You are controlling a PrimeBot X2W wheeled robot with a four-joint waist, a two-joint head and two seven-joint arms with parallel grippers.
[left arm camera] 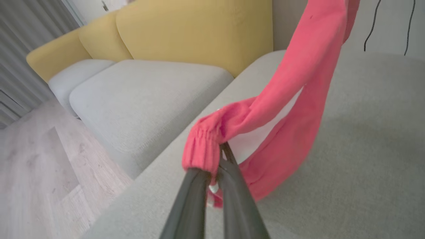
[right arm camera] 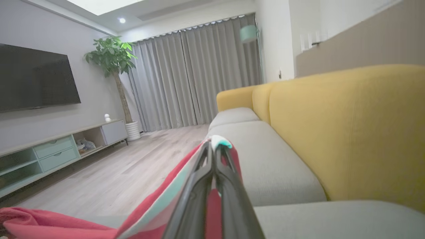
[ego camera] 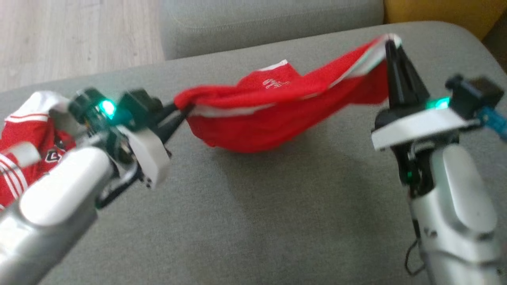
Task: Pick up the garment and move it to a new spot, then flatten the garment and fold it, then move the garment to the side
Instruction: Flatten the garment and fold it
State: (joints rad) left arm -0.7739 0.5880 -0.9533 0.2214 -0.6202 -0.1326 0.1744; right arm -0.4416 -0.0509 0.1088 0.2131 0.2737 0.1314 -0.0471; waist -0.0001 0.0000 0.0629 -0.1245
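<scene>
Leftmost, a second red-and-white jersey is seen lying on the grey sofa seat, partly hidden behind the left arm. Just to its right, the left gripper is clamped together on one bunched end of the red garment. In the left wrist view, a gathered, elasticated edge is pinched between the two dark fingers.

From there the garment is slung like a hammock towards the right. Its long axis runs left to right across the seat and rises at the right-hand end. The middle sags low over the seat, and it cannot be told whether it brushes the fabric below.

At the far end, a white-trimmed corner is gripped by the right gripper, whose fingers are shut tight and point upward. That end is held higher, and nearer the yellow backrest, than the left end.

The garment is thus judged to be in carriage or being stretched, not yet laid flat. It lies between the two grippers along the line joining them, so neither arm is the nearer. The coming move is judged to depend on that span being kept taut while both ends are lowered together onto open seat.
</scene>
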